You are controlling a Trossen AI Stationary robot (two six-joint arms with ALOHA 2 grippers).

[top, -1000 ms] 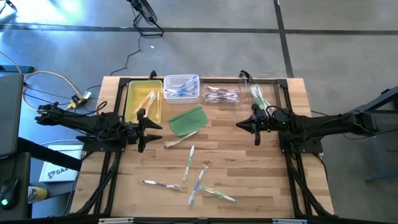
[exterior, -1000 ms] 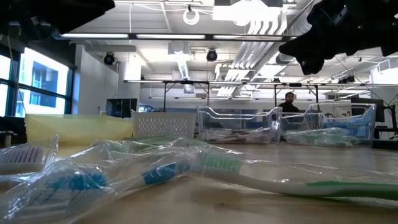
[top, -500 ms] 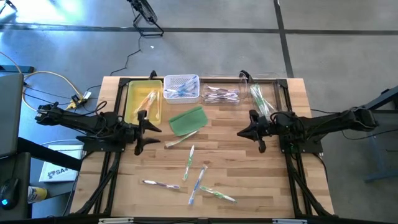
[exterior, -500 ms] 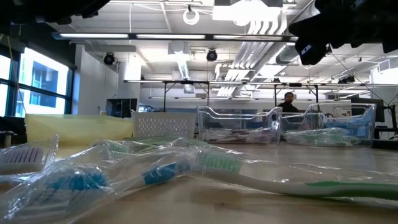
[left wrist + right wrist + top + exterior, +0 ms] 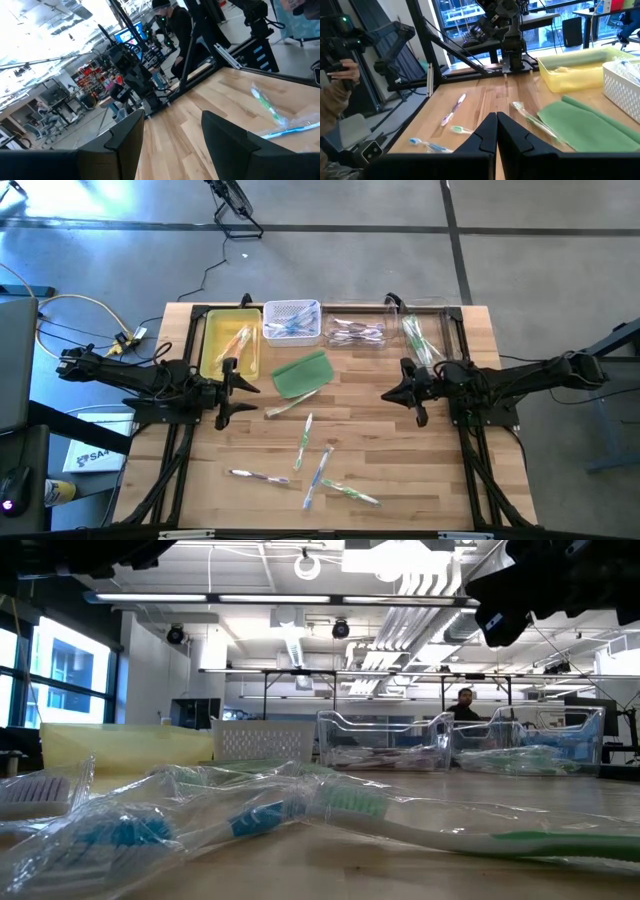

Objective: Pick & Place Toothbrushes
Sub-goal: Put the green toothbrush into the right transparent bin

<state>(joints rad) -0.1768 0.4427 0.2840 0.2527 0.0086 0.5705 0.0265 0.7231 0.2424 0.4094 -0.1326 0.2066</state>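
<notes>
Left end effector [image 5: 243,388] hangs over the desk [image 5: 400,450], fingers spread apart and grasping nothing. Right end effector [image 5: 388,393] hangs opposite it, fingers clenched together on nothing.

Loose toothbrushes [image 5: 318,470] lie on the bare wood nearer the front edge than either end effector, roughly between the two. Five can be counted in the high view: one just beside the left end effector at the pad's corner, one green, one blue, one at the far left of the group, one green at the front. Several are in clear wrappers.

Four containers stand in a row behind the end effectors: one yellow tray [image 5: 213,340] behind the left end effector, one white basket [image 5: 291,308], two clear bins [image 5: 357,330]. Each holds toothbrushes; the numbers inside cannot be told.

One flat green pad [image 5: 301,373] lies between the end effectors, nearer the left, apart from both.

One person [image 5: 464,704] shows in the room beyond the desk, in the low view
</notes>
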